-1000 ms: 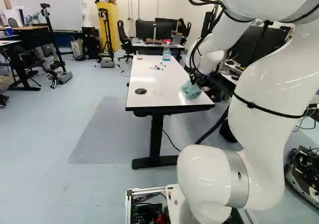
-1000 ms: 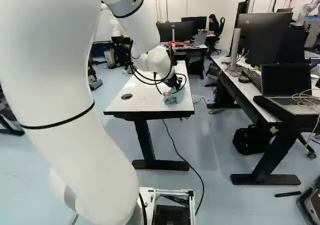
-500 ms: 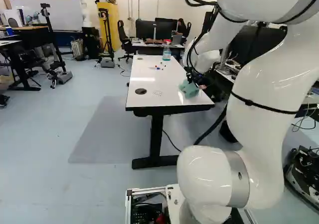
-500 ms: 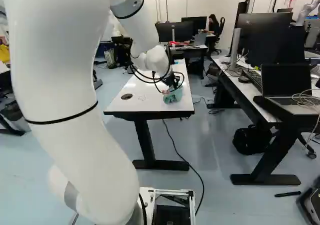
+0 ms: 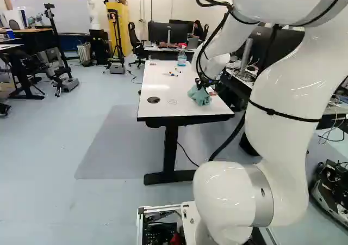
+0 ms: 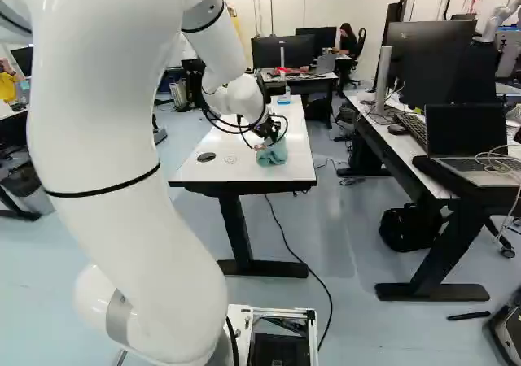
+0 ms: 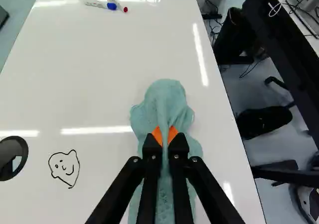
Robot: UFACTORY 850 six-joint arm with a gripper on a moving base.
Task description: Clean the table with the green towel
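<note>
Both sides of the tool [image 7: 165,137] clamp the towel [image 7: 165,102]; press evenly on the bench [image 7: 94,102], sweeping overlapping strokes across the drawn face [image 7: 65,168].

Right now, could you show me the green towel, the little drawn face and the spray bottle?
Green towel [image 7: 163,104]: wrist view, on the cloth near its rounded end.
Drawn face [image 7: 65,168]: wrist view, inside the outline, by the smile.
Spray bottle [image 5: 181,59]: left base view, on its body, below the nozzle.
</note>
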